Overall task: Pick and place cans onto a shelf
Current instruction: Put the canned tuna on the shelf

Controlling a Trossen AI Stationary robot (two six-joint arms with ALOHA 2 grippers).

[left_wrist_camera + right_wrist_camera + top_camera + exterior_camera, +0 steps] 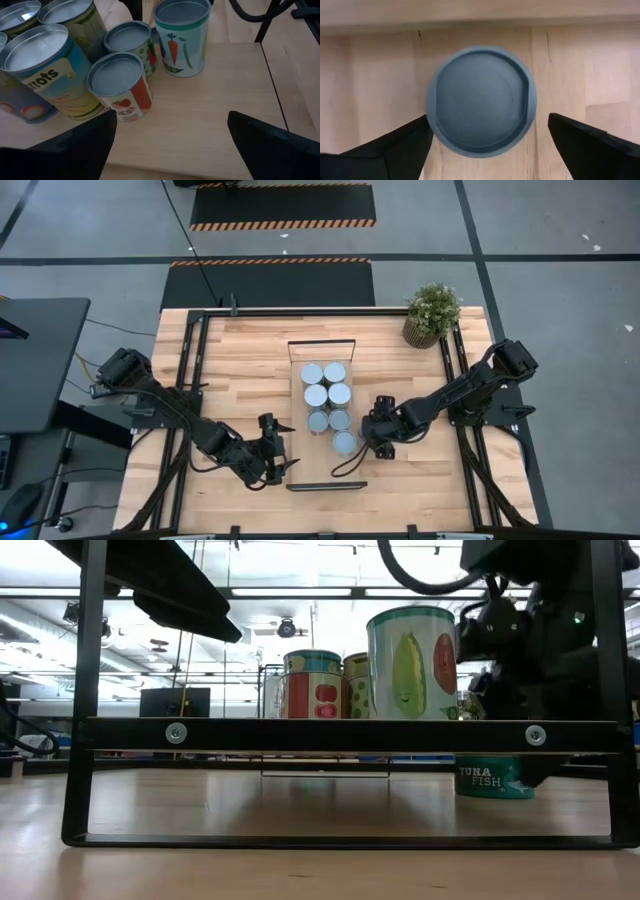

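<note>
The tuna can (481, 101), squat, rigid and probably slick-sided, sat on the counter (240, 350) between the right hand's (485, 145) spread fingers, best gripped across its sides, while the left hand (170, 145) waited open by the shelf (300, 395).

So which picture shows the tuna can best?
The low view: the tuna can shows its side there, with the TUNA FISH label. The right wrist view looks down on it and shows only its grey top. In the high view the right gripper hides it almost wholly. The left wrist view misses it.

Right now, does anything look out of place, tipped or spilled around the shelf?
Nothing is tipped or spilled. One tuna can stands on the tabletop, below the level of the shelf that holds the other cans. The open right gripper hovers over it. The open left gripper waits near the shelf.
</note>
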